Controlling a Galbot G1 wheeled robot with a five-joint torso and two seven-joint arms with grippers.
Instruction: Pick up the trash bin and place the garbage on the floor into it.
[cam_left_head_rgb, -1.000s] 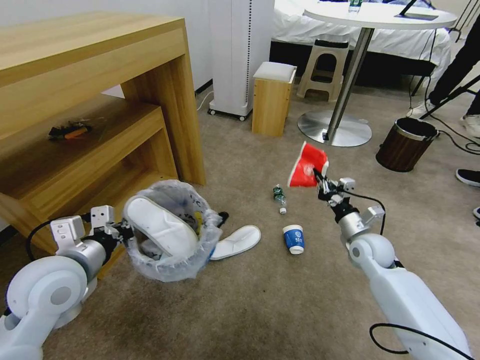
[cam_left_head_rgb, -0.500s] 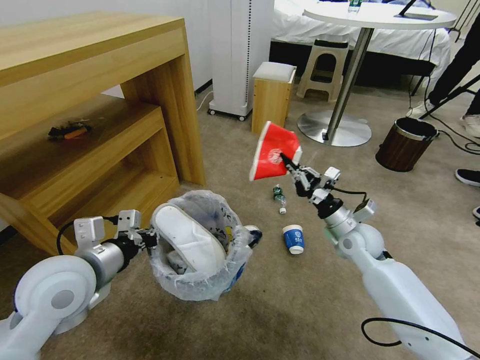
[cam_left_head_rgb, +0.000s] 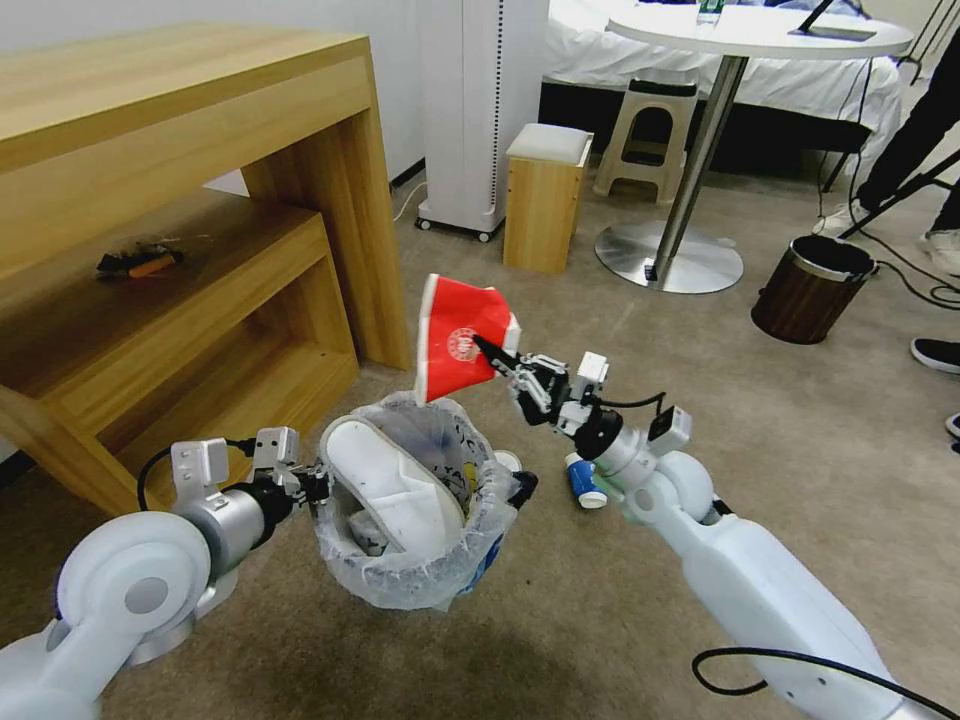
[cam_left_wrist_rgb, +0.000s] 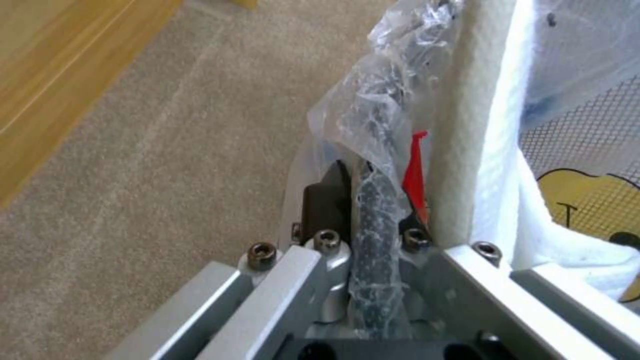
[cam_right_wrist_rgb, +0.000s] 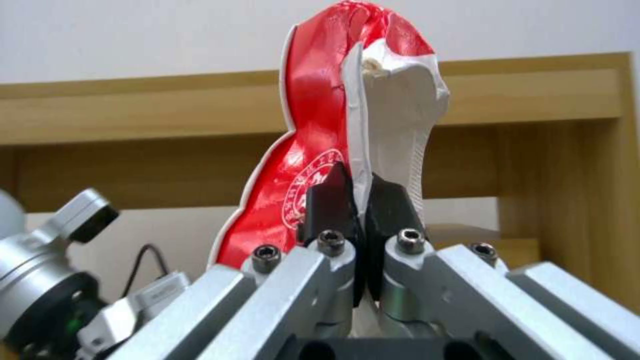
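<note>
Up close, the right gripper (cam_right_wrist_rgb: 353, 200) has its two black fingertips (cam_right_wrist_rgb: 328, 200) pinched tight on the flattened wall of the red paper cup (cam_right_wrist_rgb: 313, 150), red outside on one side, white inside on the other; the cup is crushed and stands up from the jaws. From the head view that gripper (cam_left_head_rgb: 497, 352) holds the red cup (cam_left_head_rgb: 460, 340) in the air, tilted, its lower edge just over the far rim of the trash bin (cam_left_head_rgb: 415, 580); the right arm reaches in from the near right.

Meanwhile the left gripper (cam_left_wrist_rgb: 373, 220) is clamped on the bin's rim, the crinkled plastic liner (cam_left_wrist_rgb: 373, 125) caught between its jaws; in the head view it (cam_left_head_rgb: 318, 487) grips the bin's left edge and the bin hangs clear of the floor (cam_left_head_rgb: 560, 620), tipped a little toward the robot. Inside the bin a white slipper (cam_left_head_rgb: 385, 480) stands on end against the left wall, upper side showing, with a yellow cartoon print on the bin's mesh wall lower down behind it.

On the beige carpet just right of the bin lies a blue paper cup (cam_left_head_rgb: 583, 487), partly behind the right wrist; a bit of a second white slipper (cam_left_head_rgb: 508, 461) peeps out past the bin's far right rim. Farther off, a wooden desk (cam_left_head_rgb: 180, 150) stands to the left, a small wooden stool (cam_left_head_rgb: 545, 200) beyond, and a brown wood-grain bin (cam_left_head_rgb: 812, 290) far right by the round table's foot (cam_left_head_rgb: 668, 262).
</note>
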